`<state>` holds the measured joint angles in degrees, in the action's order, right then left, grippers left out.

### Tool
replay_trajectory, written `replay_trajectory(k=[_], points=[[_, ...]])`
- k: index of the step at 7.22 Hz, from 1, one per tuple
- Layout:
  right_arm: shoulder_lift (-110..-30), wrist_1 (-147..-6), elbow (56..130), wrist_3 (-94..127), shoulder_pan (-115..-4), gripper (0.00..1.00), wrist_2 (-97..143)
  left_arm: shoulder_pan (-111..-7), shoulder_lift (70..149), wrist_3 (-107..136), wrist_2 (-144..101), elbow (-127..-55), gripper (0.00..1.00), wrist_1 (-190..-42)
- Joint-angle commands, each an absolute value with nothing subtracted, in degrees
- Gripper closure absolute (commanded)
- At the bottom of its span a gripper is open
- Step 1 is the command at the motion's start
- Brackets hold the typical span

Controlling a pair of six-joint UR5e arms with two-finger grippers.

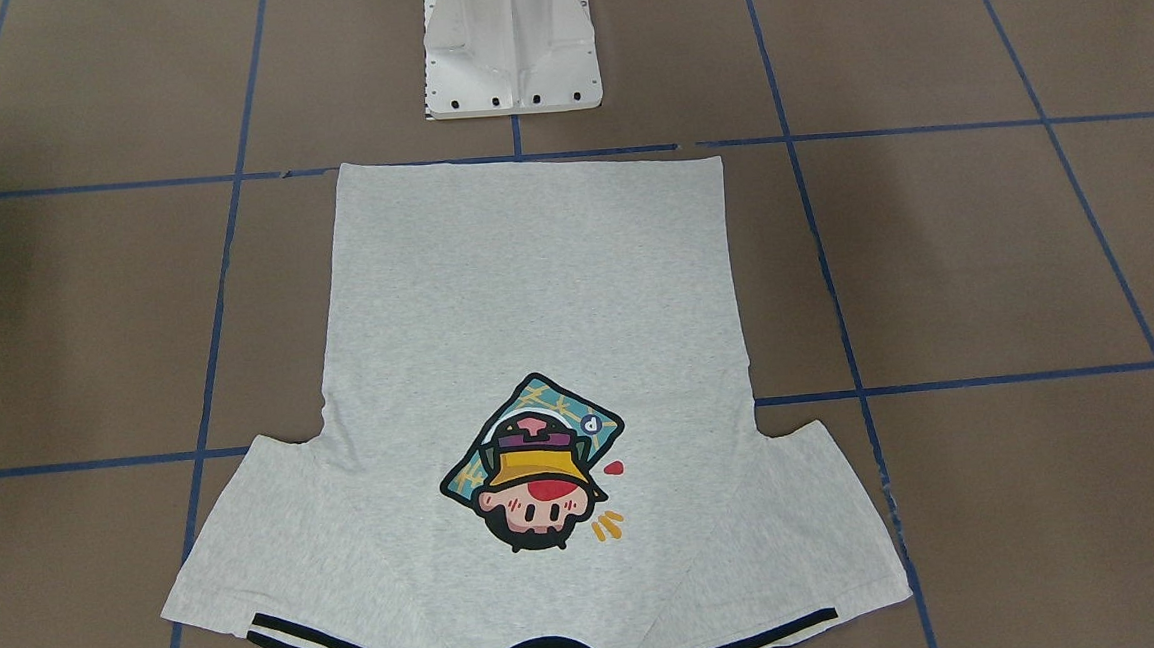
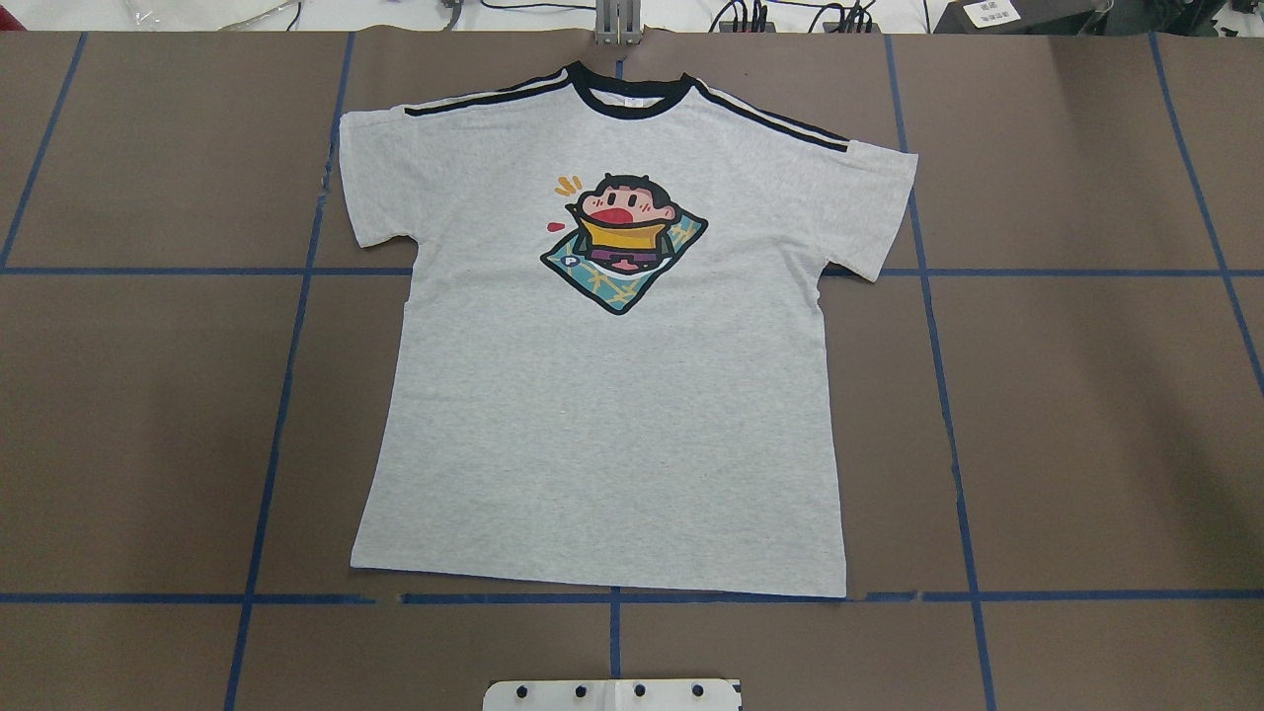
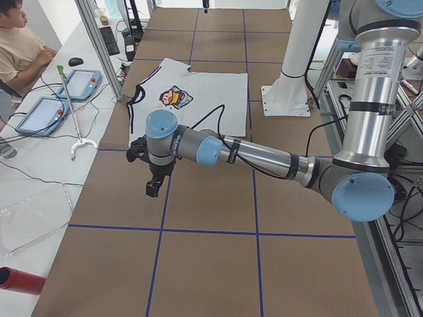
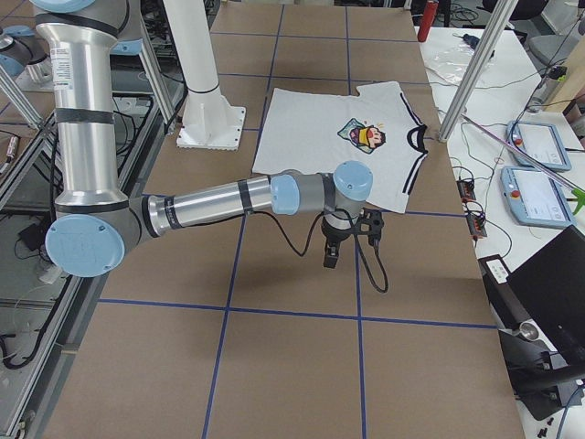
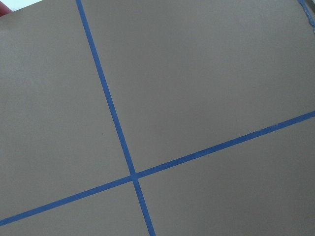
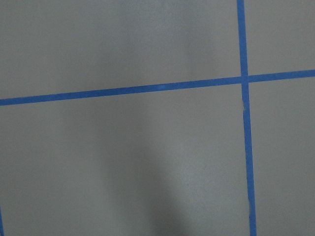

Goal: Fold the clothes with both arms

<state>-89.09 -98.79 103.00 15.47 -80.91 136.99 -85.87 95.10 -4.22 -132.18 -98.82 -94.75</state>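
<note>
Table [image 2: 1086,444], flat T-shirt [image 2: 612,434], "P" badge [image 2: 571,260] — left hand [image 3: 153,190], right hand [image 4: 330,259], both open

A robotics lab. A blue tape grid [image 2: 1086,595] marks the brown worktop [image 2: 1086,425] by a white robot pedestal [image 1: 510,48]. Teach pendants [image 3: 78,84] lie alongside.

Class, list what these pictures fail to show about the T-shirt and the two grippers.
Left gripper: only in the exterior left view, small; open, though hard to see.
Right gripper: likewise, exterior right view, plus a tip at the exterior left view's top edge.
T-shirt collar: cut by the front-facing view's bottom edge.
Wrist views: only table and blue tape.
</note>
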Motion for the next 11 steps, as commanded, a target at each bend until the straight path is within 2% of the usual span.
replay_trajectory(k=[1,6,11], points=[[-89.1,-98.9,103.1,15.6,-80.9,0.0,137.2,-86.0,95.1,-4.1,-133.1,-101.2,0.0,-93.7],[-88.7,-98.6,103.4,15.6,-80.8,0.0,138.4,-86.0,93.5,-3.8,-133.1,-104.3,0.0,-93.5],[-88.3,-98.5,104.4,15.6,-80.4,0.0,138.6,-86.0,92.7,-3.6,-133.2,-104.4,0.0,-93.8]])
